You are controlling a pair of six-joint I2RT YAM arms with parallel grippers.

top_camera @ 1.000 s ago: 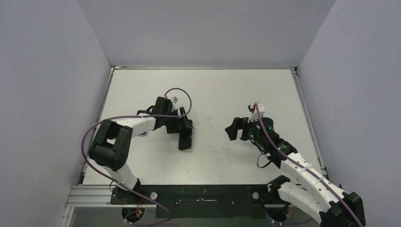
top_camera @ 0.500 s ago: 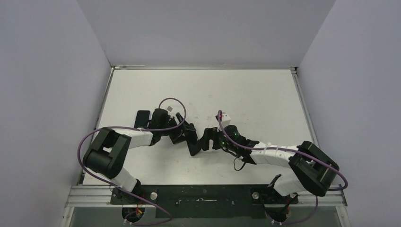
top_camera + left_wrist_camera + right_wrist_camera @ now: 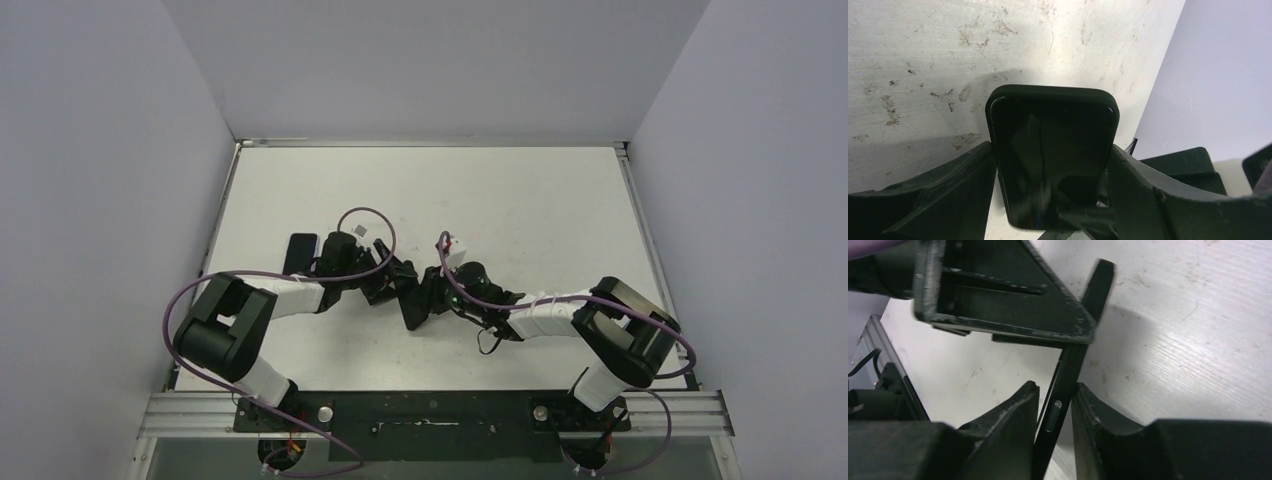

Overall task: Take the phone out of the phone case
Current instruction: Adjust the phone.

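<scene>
My left hand (image 3: 1050, 195) grips the phone (image 3: 1050, 145) by its long sides, and my right hand (image 3: 1057, 412) is closing on its front and back.

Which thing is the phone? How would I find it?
Look at the middle of the white table. Held up there between the left gripper and the right gripper is the phone, a thin slab with a glossy black screen and rounded corners. The other black rectangle, further left, lies flat with no gripper on it.
</scene>
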